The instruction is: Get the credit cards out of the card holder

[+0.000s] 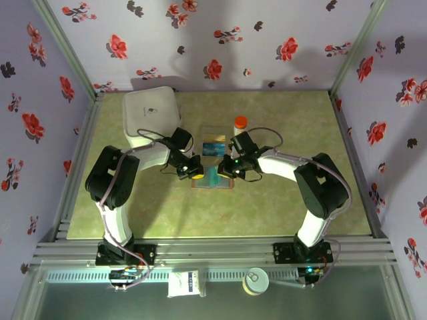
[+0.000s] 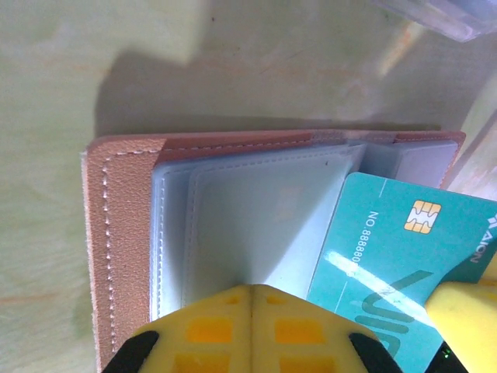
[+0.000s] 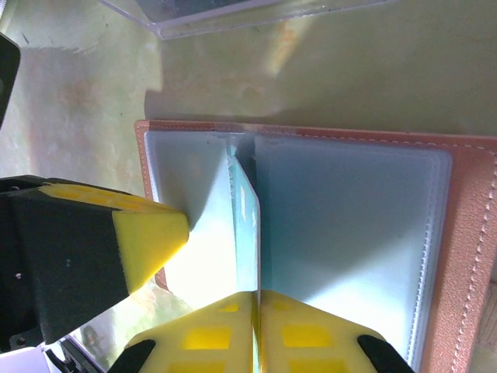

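The card holder [image 1: 213, 186] lies open on the table, brown rim [image 2: 116, 233] around blue-grey clear sleeves [image 3: 349, 225]. My left gripper [image 2: 252, 289] is shut, its tips over one clear sleeve that lies flat. A teal credit card [image 2: 380, 249] with a gold chip sticks partway out of the middle of the holder. Seen edge-on in the right wrist view, this credit card [image 3: 248, 225] stands between the two panels, and my right gripper [image 3: 257, 294] is shut on its edge. From above, both grippers [image 1: 189, 170] [image 1: 230, 170] meet over the holder.
A clear plastic box [image 1: 213, 145] holding cards lies just behind the holder, with an orange-capped bottle [image 1: 240, 123] behind it. A large white square container [image 1: 152, 113] stands at the back left. Flowered walls close in three sides.
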Controlling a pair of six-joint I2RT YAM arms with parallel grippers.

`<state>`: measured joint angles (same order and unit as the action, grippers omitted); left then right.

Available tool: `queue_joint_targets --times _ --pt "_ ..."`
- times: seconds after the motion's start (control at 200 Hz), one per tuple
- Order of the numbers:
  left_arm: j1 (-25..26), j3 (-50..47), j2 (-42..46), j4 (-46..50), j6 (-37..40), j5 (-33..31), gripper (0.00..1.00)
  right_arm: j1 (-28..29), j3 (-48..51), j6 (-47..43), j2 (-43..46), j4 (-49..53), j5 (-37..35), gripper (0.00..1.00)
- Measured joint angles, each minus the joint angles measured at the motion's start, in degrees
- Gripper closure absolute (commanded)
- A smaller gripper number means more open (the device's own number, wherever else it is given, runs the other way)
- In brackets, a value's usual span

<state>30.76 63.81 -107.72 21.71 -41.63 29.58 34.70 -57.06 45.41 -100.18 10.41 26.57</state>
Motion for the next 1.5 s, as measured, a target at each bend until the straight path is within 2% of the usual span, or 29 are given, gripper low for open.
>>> queue_joint_targets --times 0.485,0.825,1.135,1.32,1.5 --pt "0.0 -1.6 2.3 -3.9 -0.9 0.0 0.98 0.0 -2.3 -2.4 2.3 5.0 -1.3 0.92" --pt "-2.5 -5.3 6.2 -9.4 -3.5 2.0 0.97 0.0 -5.7 -9.6 2.9 9.7 -2.2 0.95" --pt "-4.7 -6.9 8.3 -11.0 -4.1 2.2 0.96 0.2 -9.6 -26.2 2.9 16.7 -4.5 0.96" --pt "-5.7 -6.9 10.1 -9.6 -3.2 1.7 0.97 0.2 -11.6 -39.8 2.9 21.8 -7.0 0.97" --pt "-6.7 -7.0 11.8 -7.7 -2.0 1.0 0.97 0.2 -18.6 -54.1 1.7 28.9 -8.7 1.00"
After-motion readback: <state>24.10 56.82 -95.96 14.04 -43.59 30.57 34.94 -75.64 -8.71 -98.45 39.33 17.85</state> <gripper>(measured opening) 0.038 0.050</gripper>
